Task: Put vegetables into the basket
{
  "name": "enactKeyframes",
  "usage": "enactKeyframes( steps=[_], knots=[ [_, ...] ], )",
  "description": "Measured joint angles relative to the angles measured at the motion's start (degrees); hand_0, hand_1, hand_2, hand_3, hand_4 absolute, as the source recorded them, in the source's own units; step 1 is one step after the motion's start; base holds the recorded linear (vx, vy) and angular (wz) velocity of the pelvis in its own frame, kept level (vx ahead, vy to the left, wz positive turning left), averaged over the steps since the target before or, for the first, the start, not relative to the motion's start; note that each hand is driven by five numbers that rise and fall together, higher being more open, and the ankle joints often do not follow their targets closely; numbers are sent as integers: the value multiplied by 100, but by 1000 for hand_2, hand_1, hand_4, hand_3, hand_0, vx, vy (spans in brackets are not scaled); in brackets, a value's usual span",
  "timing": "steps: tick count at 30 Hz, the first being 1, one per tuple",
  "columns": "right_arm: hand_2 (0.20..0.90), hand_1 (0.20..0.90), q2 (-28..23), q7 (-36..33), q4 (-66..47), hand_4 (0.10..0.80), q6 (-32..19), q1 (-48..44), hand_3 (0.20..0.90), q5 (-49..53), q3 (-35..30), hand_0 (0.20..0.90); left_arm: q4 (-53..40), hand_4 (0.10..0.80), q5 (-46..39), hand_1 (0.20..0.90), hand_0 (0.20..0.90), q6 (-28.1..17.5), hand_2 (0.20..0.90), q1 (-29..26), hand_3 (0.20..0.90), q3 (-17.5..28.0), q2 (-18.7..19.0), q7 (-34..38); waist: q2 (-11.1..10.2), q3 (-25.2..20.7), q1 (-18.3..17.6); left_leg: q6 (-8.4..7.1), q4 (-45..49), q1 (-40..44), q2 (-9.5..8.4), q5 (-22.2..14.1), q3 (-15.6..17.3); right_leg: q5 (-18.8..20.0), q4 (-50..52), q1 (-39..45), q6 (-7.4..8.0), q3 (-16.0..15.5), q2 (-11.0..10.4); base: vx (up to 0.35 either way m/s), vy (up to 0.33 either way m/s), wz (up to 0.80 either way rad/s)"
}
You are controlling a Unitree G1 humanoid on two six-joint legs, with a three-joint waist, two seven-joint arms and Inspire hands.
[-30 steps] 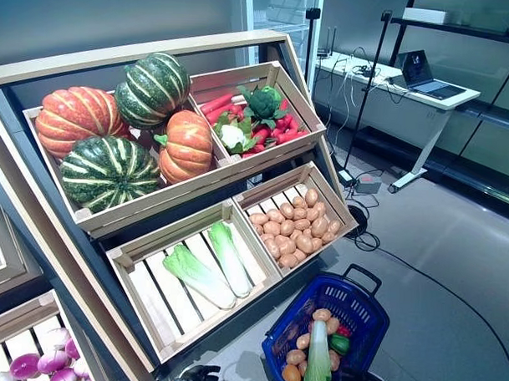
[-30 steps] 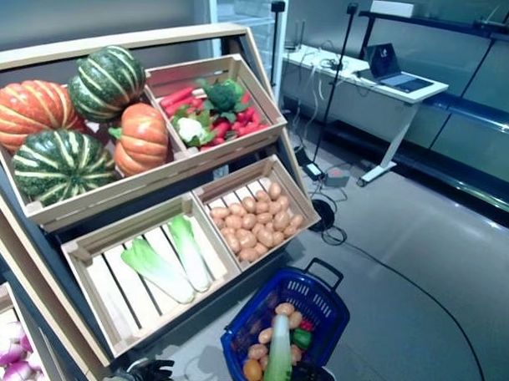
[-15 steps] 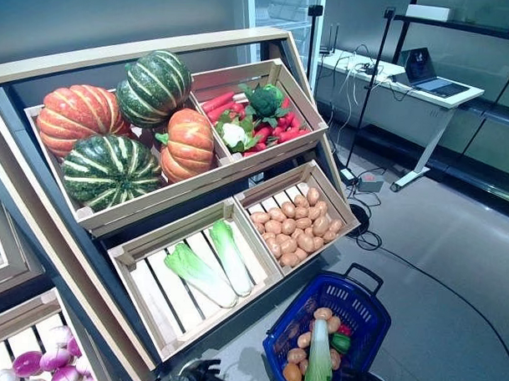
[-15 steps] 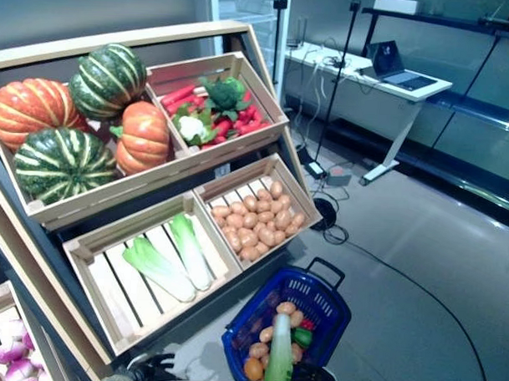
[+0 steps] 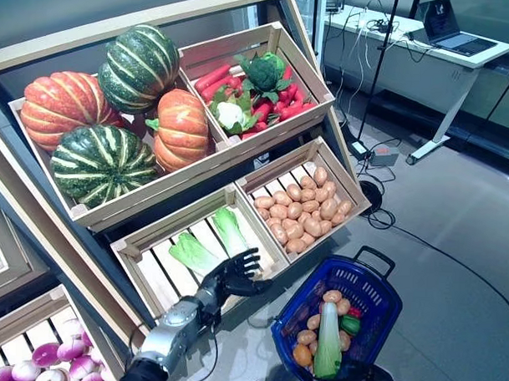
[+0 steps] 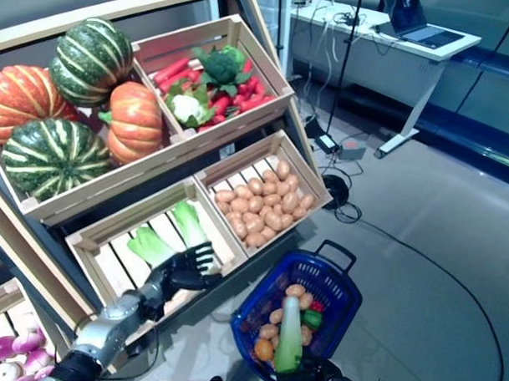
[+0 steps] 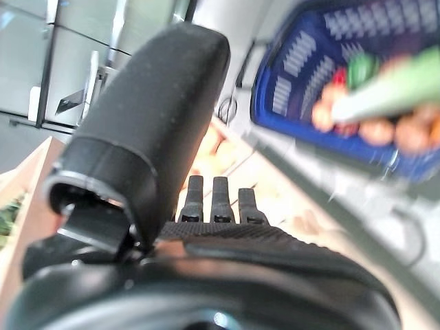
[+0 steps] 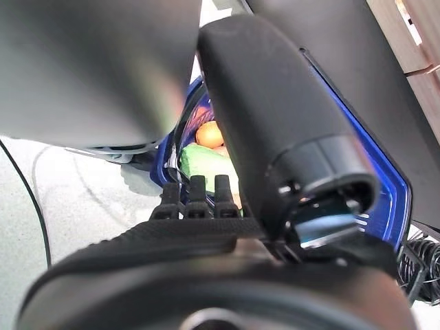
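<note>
The blue basket (image 5: 377, 282) stands on the floor before the wooden stand. In it lie a long pale green vegetable (image 5: 327, 343), potatoes (image 5: 333, 298), a green pepper (image 5: 348, 325) and an orange round one (image 5: 301, 355). My left hand (image 5: 235, 273) is open with its fingers spread over the front of the lower crate (image 5: 144, 245), right beside two green-white leafy vegetables (image 5: 194, 254). It holds nothing. In the left wrist view its fingers (image 7: 213, 199) are straight. My right hand (image 8: 206, 254) is open just above the basket's rim (image 8: 385, 185).
The slanted wooden stand (image 5: 69, 226) with its crates rises to the left of the basket. A potato crate (image 5: 355, 194) sits just behind the basket. Grey floor (image 5: 452, 281) lies to the right, with cables (image 5: 379, 216) and a white desk (image 5: 409, 62) further back.
The camera has tilted down. My left arm has risen from the bottom edge up to the leafy vegetables' crate, with its fingers spread. The basket and its contents have not moved.
</note>
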Motion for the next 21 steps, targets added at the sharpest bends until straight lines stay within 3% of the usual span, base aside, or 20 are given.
enactKeyframes(
  steps=[6, 12, 16, 18, 21],
  knots=[
    [900, 900, -97, 1, 2, 800, -132, 12, 900, 77, 3, 900, 171, 800, 1269, 900, 900, -5, 900, -164, 900, 93, 950, 708, 150, 89, 20, -26, -2, -113, 1, 20, -78, -3, 0, -79, -7, -50, -1, -17, 10, 6],
    [900, 900, -243, 8, -7, 800, -263, -44, 900, 199, 10, 900, 518, 800, 2182, 900, 900, 23, 900, -191, 900, 76, 1185, 1164, 280, 283, 68, -28, 33, -387, -13, 98, -201, 17, 59, -315, -18, -181, -6, -125, 49, 13],
    [900, 900, -414, 26, 39, 800, -310, -501, 900, 210, 40, 900, 794, 800, 2912, 900, 900, 9, 900, -841, 900, -257, 1473, 1711, 286, 839, 158, -35, 284, -938, -5, 180, -324, 74, 207, -750, -62, -260, -12, -212, -29, 14],
    [900, 900, -515, 28, 20, 800, -364, -883, 900, 327, 80, 900, 916, 800, 3558, 900, 900, -77, 900, -1319, 900, -546, 1888, 2270, 216, 1295, 155, -70, 668, -1434, 10, 181, -472, -13, 651, -1220, -133, -347, -44, -129, -50, 19],
    [900, 900, -581, 26, 3, 800, -447, -1207, 900, 499, 94, 900, 982, 800, 3932, 900, 900, -211, 900, -1775, 900, -557, 2151, 2960, 86, 1799, 189, -92, 889, -1746, 50, 192, -491, -180, 1195, -1674, -195, -358, -66, -105, -53, 7]
  ],
)
